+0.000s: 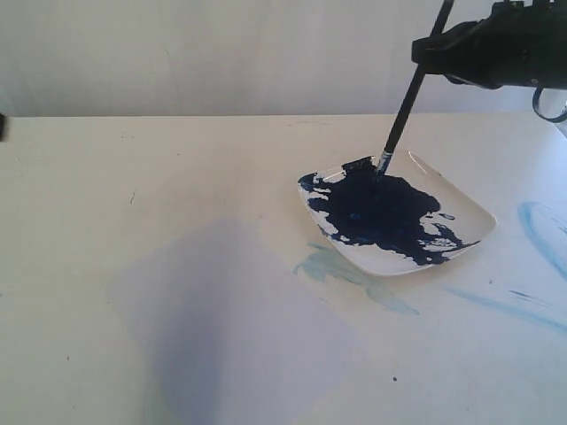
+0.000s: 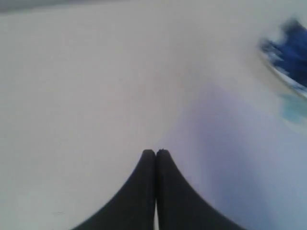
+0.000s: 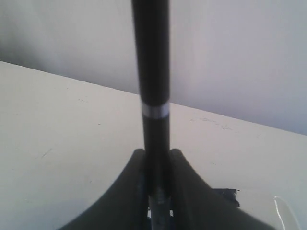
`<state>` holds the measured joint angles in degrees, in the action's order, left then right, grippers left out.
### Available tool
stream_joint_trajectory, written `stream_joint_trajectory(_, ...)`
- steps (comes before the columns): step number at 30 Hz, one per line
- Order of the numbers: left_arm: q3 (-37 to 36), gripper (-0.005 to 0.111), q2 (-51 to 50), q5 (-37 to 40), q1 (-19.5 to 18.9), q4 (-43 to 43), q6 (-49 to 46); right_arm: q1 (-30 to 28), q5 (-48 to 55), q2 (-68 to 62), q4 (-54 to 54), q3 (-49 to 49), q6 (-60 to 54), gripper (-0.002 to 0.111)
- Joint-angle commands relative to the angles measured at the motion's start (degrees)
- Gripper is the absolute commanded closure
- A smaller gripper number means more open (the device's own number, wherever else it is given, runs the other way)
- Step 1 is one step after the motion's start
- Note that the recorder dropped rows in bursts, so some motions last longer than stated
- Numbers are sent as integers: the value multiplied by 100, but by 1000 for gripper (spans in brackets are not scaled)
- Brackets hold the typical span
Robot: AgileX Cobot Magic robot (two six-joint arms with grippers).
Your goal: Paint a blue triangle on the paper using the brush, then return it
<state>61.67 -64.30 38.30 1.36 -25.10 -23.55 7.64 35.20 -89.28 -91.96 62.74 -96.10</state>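
1. The right end effector (image 3: 157, 158) is clamped on the brush (image 1: 403, 115), with its jaws pressed against both sides of the black handle.
2. The brush slants down to the plate (image 1: 469, 217). Its tip touches the dark-blue paint (image 1: 381, 212) at the plate's far edge.
3. The paint covers most of the plate, which rests on the surface (image 1: 133, 168).
4. The left end effector (image 2: 156, 153) has its jaws fully together and holds nothing. It hangs over the surface, apart from the plate.
5. The paper (image 1: 204, 328) lies flat on the surface, nearer the exterior camera than the plate and to its left.
6. Light-blue smears (image 1: 341, 270) mark the surface just beside the plate's near edge.
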Motion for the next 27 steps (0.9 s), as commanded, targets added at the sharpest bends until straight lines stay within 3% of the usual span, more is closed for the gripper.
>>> stream_joint_trajectory(1,817,107,-1502,2175,-7,-2441,-2511,-22,457,50,-64,-12,7,108)
stream_joint_trajectory(6,816,107,-2579,2186,-7,-1338,-2091,-22,810,65,-56,-12,-6,108)
stream_joint_trajectory(12,500,107,-3388,1338,-7,-1806,-2502,161,839,65,-93,-12,-41,108)
stream_joint_trajectory(22,636,107,-4463,1140,-7,-1722,-2517,1690,725,41,-93,-12,-427,108)
stream_joint_trajectory(27,636,107,-4642,840,-7,-1722,-2506,2161,709,-134,-194,-12,-870,108)
